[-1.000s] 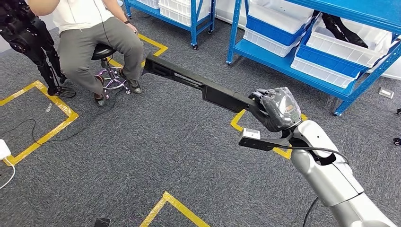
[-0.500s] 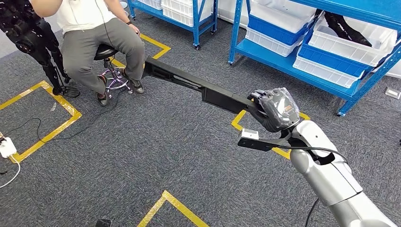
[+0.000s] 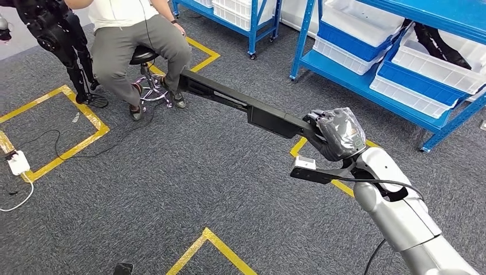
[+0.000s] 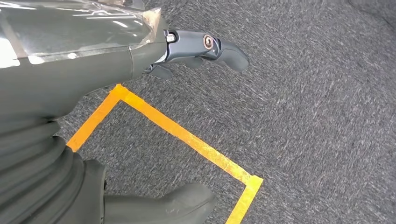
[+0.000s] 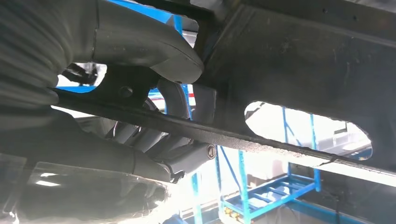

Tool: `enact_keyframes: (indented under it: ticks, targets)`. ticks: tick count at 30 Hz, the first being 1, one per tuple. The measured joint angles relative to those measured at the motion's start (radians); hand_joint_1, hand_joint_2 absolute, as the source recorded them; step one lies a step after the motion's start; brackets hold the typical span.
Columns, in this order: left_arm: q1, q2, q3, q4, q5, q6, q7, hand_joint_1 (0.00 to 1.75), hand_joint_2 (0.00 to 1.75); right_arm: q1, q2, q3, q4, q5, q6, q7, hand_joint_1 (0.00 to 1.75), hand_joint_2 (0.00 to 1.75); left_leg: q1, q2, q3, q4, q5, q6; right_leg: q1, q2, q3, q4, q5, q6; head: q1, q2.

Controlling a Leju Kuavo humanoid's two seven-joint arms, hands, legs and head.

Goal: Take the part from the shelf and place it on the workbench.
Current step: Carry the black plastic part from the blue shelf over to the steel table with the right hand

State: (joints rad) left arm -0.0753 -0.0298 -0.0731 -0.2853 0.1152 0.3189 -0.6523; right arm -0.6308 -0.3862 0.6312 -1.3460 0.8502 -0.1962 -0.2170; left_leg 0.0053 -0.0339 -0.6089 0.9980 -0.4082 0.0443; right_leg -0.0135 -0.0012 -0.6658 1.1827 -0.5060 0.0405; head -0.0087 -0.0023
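Carpet floor (image 3: 172, 189) and shelves (image 3: 367, 86) slid right since before, camera turned; right hand (image 3: 335, 134) still grips the long black part (image 3: 240, 106).

Right arm (image 3: 395, 212) is stretched out forward and up, silver forearm showing, and the right hand (image 3: 337, 134) has its fingers wrapped tight around the long black part (image 3: 240, 103). Left hand (image 4: 205, 46) hangs low over the carpet, fingers loose, holding nothing.
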Motion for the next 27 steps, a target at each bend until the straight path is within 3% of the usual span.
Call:
enact_keyframes:
  ticks: [2,3,7,9,11,12,13,14,16,18,22,24,27]
  targets:
    - [0.0,-0.001,0.0,0.0,0.0,0.0,0.0,0.0,1.75,-0.001,0.0,-0.001,0.0,0.002,0.0,0.0,1.75,1.75,-0.004,-0.009,-0.002,0.004,-0.001,-0.005,0.0,0.01,0.065,-0.135,0.047,0.003,0.0,0.0]
    - [0.0,-0.001,0.0,0.0,0.0,0.0,0.0,0.0,1.75,-0.001,0.0,-0.001,0.0,0.003,0.0,0.0,1.75,1.75,-0.005,-0.012,-0.005,0.006,-0.001,-0.01,0.001,0.013,0.081,-0.168,0.057,-0.001,-0.001,0.0]
    - [0.002,0.0,0.0,0.0,0.0,0.0,0.0,0.0,1.75,-0.002,0.003,-0.002,-0.002,0.006,0.001,0.0,1.75,1.75,-0.002,-0.01,-0.018,0.021,-0.01,-0.03,-0.005,0.005,0.086,-0.182,0.067,-0.024,-0.003,0.0]
    - [0.002,-0.001,0.0,0.0,0.0,0.001,0.0,0.0,1.75,-0.002,0.005,-0.002,-0.005,0.007,0.001,0.0,1.75,1.75,0.002,0.01,-0.056,0.102,-0.059,-0.042,-0.01,-0.002,0.09,-0.185,0.069,-0.039,-0.006,0.0]
    - [0.002,-0.001,0.0,0.0,0.0,0.001,0.0,0.0,1.75,0.0,0.006,-0.003,-0.006,0.009,0.002,0.0,1.75,1.75,0.006,0.024,-0.121,0.235,-0.121,-0.052,-0.008,-0.009,0.09,-0.185,0.068,-0.045,-0.008,0.0]
    - [0.003,-0.001,0.0,0.0,0.0,0.002,0.0,0.0,1.75,0.001,0.007,-0.003,-0.006,0.009,0.003,0.0,1.75,1.75,0.008,0.027,-0.146,0.283,-0.135,-0.056,-0.008,-0.012,0.09,-0.185,0.067,-0.045,-0.008,0.0]
    - [0.003,-0.001,0.0,0.0,0.0,0.002,0.0,0.0,1.75,0.003,0.007,-0.002,-0.006,0.01,0.004,0.0,1.75,1.75,0.01,0.029,-0.153,0.293,-0.129,-0.058,-0.008,-0.015,0.09,-0.185,0.067,-0.045,-0.008,0.0]
    - [0.003,0.0,0.0,0.0,0.0,0.002,0.0,0.0,1.75,0.004,0.008,-0.002,-0.006,0.01,0.004,0.0,1.75,1.75,0.013,0.031,-0.141,0.266,-0.107,-0.059,-0.009,-0.019,0.09,-0.185,0.067,-0.045,-0.008,0.0]
    - [0.002,0.0,0.0,0.0,0.0,0.002,0.0,0.0,1.75,0.005,0.009,-0.003,-0.006,0.01,0.005,0.0,1.75,1.75,0.016,0.048,-0.072,0.131,-0.045,-0.058,-0.007,-0.025,0.092,-0.184,0.065,-0.041,-0.008,0.0]
    - [0.001,0.001,0.0,0.0,0.0,0.002,0.0,0.0,1.75,0.004,0.009,-0.004,-0.008,0.011,0.005,0.0,1.75,1.75,0.013,0.057,-0.022,0.033,-0.012,-0.051,-0.002,-0.03,0.091,-0.182,0.061,-0.032,-0.006,0.0]
    - [-0.001,0.0,-0.001,0.0,0.0,0.002,0.001,0.0,1.75,0.004,0.008,-0.006,-0.009,0.011,0.005,0.0,1.75,1.75,0.003,0.04,-0.015,0.015,-0.005,-0.024,0.003,-0.038,0.086,-0.173,0.051,-0.009,-0.004,0.0]
    - [-0.003,-0.001,-0.002,0.0,-0.001,0.001,0.001,0.0,1.75,0.005,0.007,-0.007,-0.01,0.011,0.005,0.0,1.75,1.75,0.003,0.032,-0.013,0.009,0.001,-0.007,0.0,-0.026,0.05,-0.098,0.011,-0.01,-0.003,0.0]
    - [-0.003,0.0,-0.003,0.0,-0.002,0.0,0.001,0.0,1.75,0.013,0.003,-0.008,-0.011,0.012,0.005,-0.001,1.75,1.75,0.002,0.016,-0.015,0.009,0.002,0.001,0.0,-0.008,-0.043,0.094,-0.06,-0.019,-0.001,0.0]
